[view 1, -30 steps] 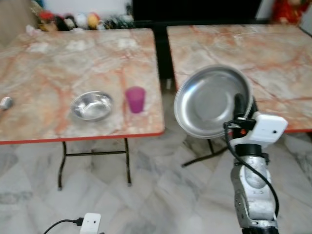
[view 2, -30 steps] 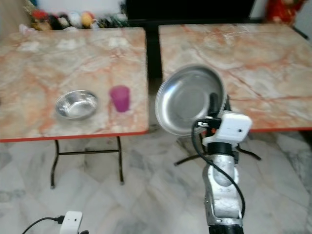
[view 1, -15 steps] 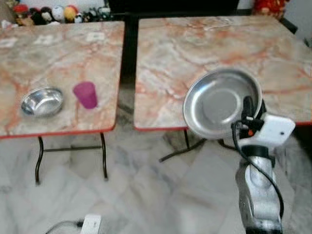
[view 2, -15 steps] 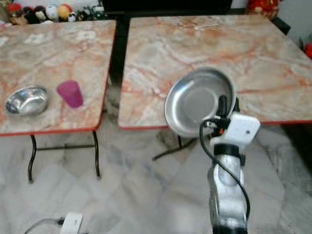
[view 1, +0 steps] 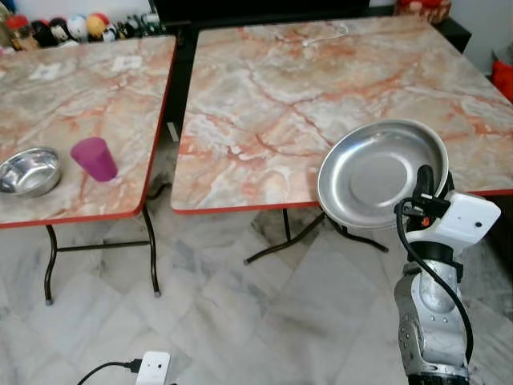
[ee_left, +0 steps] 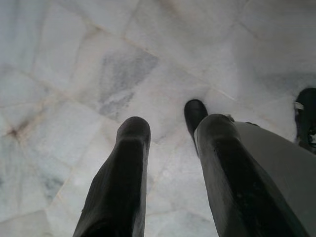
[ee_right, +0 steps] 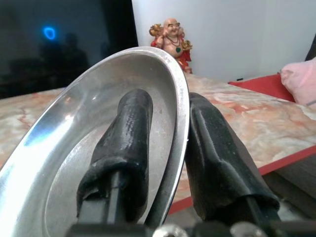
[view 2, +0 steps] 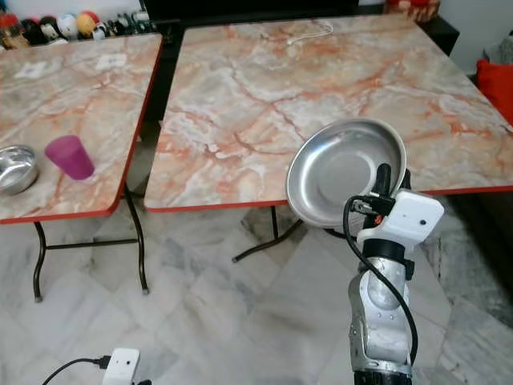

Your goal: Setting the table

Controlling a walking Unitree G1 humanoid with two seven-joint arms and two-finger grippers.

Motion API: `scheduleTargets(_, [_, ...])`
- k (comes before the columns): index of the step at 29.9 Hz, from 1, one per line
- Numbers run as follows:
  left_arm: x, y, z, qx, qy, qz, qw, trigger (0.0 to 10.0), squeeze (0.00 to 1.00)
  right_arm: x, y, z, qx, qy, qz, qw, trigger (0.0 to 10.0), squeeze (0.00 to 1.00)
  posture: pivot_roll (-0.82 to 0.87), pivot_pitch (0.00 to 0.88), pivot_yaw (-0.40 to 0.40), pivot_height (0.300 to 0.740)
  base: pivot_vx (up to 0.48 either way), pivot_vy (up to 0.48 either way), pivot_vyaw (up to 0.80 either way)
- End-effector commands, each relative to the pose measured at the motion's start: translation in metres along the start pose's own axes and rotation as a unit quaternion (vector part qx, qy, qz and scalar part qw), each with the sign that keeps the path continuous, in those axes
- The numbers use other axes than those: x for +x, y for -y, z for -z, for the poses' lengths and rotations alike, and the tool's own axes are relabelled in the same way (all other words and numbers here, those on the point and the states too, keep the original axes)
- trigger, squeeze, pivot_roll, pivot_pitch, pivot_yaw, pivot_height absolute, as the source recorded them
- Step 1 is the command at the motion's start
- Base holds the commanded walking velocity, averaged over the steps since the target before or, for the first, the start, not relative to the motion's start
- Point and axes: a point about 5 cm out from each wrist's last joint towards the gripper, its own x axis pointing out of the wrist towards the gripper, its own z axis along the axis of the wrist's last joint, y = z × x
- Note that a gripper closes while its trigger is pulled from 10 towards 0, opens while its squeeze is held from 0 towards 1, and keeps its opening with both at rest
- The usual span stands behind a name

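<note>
Across the upper part of the head view, two marble-patterned folding tables are standing side by side with a dark gap between them. The right table (view 1: 321,88) is lying almost bare, with just a thin white cable (view 1: 325,34) near its far edge. The left table (view 1: 80,104) is carrying a small steel bowl (view 1: 29,171) near its front edge and a purple cup (view 1: 94,158) just beside it, the two apart.

In front of the right table's near edge, the right arm is holding up a large steel plate (view 1: 381,172), tilted so its hollow is facing the camera. The right gripper (ee_right: 165,148) is clamped on the plate's rim, one black finger pressing inside the dish and the other behind it.

The left gripper (ee_left: 168,163) is hanging idle over the pale marble floor, its two fingers parted and holding nothing.

A white camera with a black cord is mounted on the left gripper.

The table setting appears to be partway along: bowl and cup are sitting in place, while the plate is not yet set down.
</note>
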Motion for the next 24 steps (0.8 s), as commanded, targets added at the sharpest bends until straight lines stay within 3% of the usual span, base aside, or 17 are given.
scheduleTargets(1, [-0.002,-0.005,0.007,0.006,-0.013,-0.001,1.0,10.0,0.0,0.001,-0.003,-0.004,0.005,0.006,-0.001,1.0,10.0,0.0,-0.14,0.12,0.059,0.74,0.315,0.0,0.0])
scheduleTargets(16, [-0.003,-0.005,0.01,0.017,-0.016,0.003,1.0,10.0,0.0,0.001,0.003,0.003,0.021,-0.011,0.043,0.999,10.0,0.0,-0.13,0.091,0.064,0.74,0.323,0.0,-0.03])
scheduleTargets(24, [-0.002,-0.004,0.009,0.015,-0.015,0.003,1.0,10.0,0.0,0.003,0.019,0.008,0.024,-0.026,0.102,0.994,10.0,0.0,-0.13,0.102,0.063,0.74,0.0,0.0,0.0])
